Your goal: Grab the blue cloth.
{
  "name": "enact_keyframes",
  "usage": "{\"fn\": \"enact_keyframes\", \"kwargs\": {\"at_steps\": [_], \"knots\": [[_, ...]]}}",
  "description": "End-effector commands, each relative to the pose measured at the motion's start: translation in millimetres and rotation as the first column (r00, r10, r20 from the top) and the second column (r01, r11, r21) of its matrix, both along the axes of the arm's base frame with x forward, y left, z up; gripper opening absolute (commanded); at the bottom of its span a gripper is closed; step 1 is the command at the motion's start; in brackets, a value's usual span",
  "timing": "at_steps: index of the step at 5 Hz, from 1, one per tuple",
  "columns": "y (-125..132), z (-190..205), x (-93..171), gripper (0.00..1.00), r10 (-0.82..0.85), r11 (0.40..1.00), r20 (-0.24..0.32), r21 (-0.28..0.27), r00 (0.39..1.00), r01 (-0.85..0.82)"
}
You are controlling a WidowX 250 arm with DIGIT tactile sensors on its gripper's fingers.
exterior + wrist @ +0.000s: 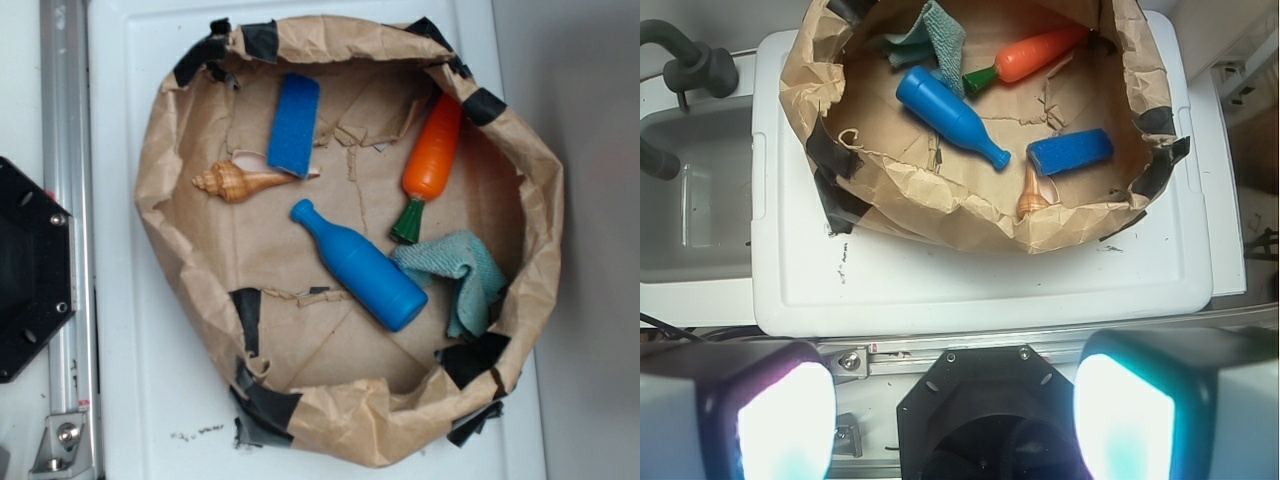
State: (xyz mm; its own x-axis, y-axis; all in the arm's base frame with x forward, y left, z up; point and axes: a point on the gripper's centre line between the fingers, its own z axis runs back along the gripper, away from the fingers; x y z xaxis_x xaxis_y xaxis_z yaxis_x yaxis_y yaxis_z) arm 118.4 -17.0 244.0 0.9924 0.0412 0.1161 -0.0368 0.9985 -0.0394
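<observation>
Approach not yet begun. Blue cloth (462, 277) crumpled against the paper nest's (160, 180) wall on the side farthest from the arm's base, touching the blue bottle's (360, 268) thick end, just beside the carrot's (432, 160) green tip. Gripper (955, 410) spread wide, empty, well short of the nest. Next: reach across, descend on the folds clear of bottle.

We take the glossy blue bottle (362, 267) as landmark; it lies in the middle of the crumpled brown paper nest (160, 190), which sits on the white plastic lid (130, 380). In the exterior view, the teal terry cloth (462, 275) touches the bottle's base on the right. The orange toy carrot (430, 160) lies above the cloth. The flat blue sponge (295, 125) lies above the bottle's neck, the tan spiral seashell (235, 182) just left of the sponge.
</observation>
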Motion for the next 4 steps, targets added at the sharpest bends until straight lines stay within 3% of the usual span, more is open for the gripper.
{"fn": "enact_keyframes", "kwargs": {"at_steps": [1,2,3,4], "knots": [[0.0,0.0,0.0,1.00,0.000,1.000,0.000,0.000,1.000,0.000],[1.5,-45.1,50.0,1.00,0.165,0.967,0.118,0.175,0.979,-0.184],[2.9,-76.9,102.3,1.00,0.143,0.965,0.180,0.194,0.973,-0.178],[-2.7,-106.6,151.3,1.00,0.028,0.987,0.166,0.150,0.986,-0.053]]}}
